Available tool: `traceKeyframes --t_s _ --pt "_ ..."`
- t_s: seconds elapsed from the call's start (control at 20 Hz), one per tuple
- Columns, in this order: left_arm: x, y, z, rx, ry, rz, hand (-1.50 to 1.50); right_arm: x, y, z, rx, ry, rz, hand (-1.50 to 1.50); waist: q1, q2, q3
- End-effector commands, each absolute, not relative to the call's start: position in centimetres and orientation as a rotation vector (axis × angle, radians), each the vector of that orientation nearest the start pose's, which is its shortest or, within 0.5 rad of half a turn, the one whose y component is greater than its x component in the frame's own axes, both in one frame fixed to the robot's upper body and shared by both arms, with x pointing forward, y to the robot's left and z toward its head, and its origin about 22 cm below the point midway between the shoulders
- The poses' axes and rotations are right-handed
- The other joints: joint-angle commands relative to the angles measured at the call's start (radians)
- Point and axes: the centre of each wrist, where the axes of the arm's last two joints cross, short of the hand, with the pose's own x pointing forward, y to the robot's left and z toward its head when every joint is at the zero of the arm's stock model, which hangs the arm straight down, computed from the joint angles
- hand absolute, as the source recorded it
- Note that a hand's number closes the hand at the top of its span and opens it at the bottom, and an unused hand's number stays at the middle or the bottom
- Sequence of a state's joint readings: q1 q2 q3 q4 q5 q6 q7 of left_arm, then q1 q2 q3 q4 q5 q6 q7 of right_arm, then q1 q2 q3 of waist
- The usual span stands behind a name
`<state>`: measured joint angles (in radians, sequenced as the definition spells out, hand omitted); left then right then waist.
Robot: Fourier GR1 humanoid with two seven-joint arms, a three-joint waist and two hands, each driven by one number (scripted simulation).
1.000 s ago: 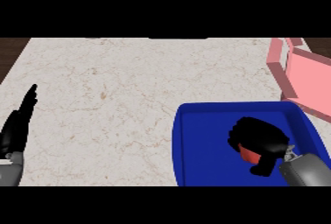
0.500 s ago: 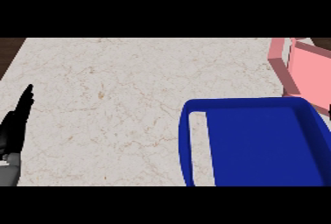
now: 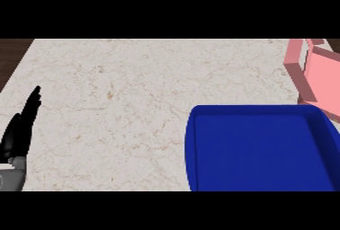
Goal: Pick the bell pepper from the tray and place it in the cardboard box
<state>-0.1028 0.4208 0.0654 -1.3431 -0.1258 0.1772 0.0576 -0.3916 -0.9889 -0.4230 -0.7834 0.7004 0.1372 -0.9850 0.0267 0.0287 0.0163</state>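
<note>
Gone from view since a second ago are the right hand and bell pepper. Blue tray (image 3: 260, 150) and pink box (image 3: 320, 76) lie well right of the left hand (image 3: 20, 130), fingers straight, pressed together, above the bench (image 3: 119, 90).

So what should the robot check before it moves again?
1. Pepper in sight: not ok, none shows in the tray or elsewhere.
2. Right hand in sight: not ok, it is out of view.
3. Pepper held: cannot tell.
4. Box in sight: ok, pink, at the right edge, beyond the tray.
5. Left hand out of the way: ok, open, resting at the left edge.
6. Counter between tray and box: ok, nothing on it.
</note>
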Motion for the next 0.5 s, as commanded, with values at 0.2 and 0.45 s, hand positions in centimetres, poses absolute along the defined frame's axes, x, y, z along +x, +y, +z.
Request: traceKeyframes --t_s 0.2,0.45 --pt "27.0 34.5 1.7 0.598 -1.411 -0.243 0.00 25.2 -58.3 20.5 -0.879 -1.918 1.164 1.50 0.045 0.004 -0.004" --pt "27.9 34.1 2.5 0.591 -1.432 -0.254 0.00 25.9 -58.3 21.0 -0.706 -1.951 1.097 1.50 0.049 0.000 -0.007"
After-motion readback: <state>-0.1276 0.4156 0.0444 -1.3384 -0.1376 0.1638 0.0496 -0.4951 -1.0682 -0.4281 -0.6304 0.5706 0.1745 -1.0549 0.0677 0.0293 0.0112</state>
